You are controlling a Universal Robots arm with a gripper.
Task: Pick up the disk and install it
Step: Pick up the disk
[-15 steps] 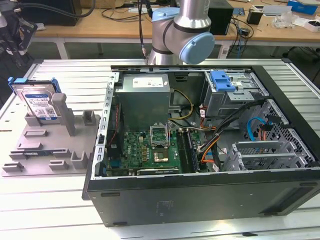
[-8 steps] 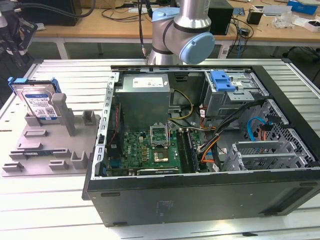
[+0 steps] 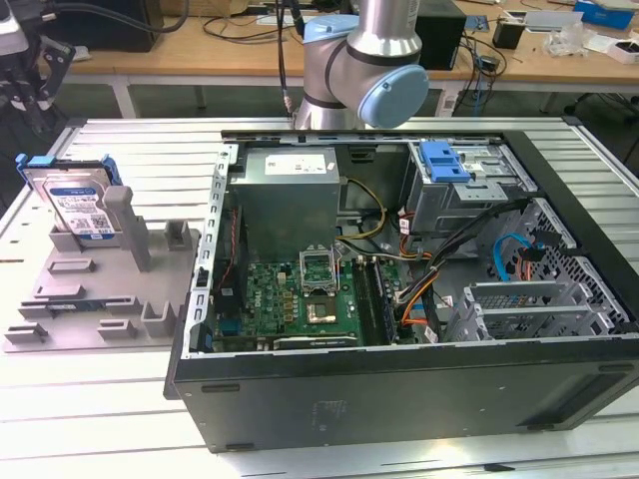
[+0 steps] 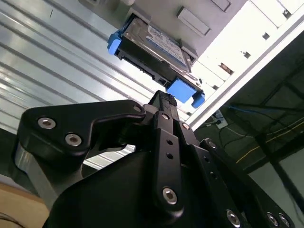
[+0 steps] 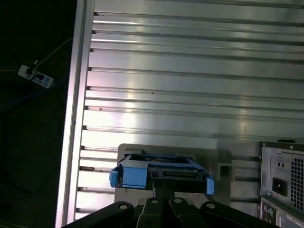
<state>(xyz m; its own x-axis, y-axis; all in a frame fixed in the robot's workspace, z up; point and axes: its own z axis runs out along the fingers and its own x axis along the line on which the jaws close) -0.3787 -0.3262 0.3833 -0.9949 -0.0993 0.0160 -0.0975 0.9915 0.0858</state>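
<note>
The disk [image 3: 75, 205] stands upright in the grey fixture [image 3: 100, 299] at the exterior view's left, label facing that camera, long axis vertical. The claw [image 5: 159, 190] is pinched together, empty. Ribbed metal table [image 3: 90, 399]; 1 open computer case [image 3: 399, 399]; cluttered benches [image 3: 180, 50] behind.

Nothing printed here can be read. On the exterior view's left, the flat silver metal hard drive [image 3: 72, 195] in its bright blue plastic frame carries a blue-and-white printed label [image 3: 86, 212], but its lettering is too small to read. In the second wrist view that label [image 4: 164, 42] lies at a slant and is just as illegible. Inside the open black computer case [image 3: 399, 404], the grey metal power-supply box [image 3: 290, 205] bears a white sticker [image 3: 300, 163] with fine dark print that cannot be read either.
</note>
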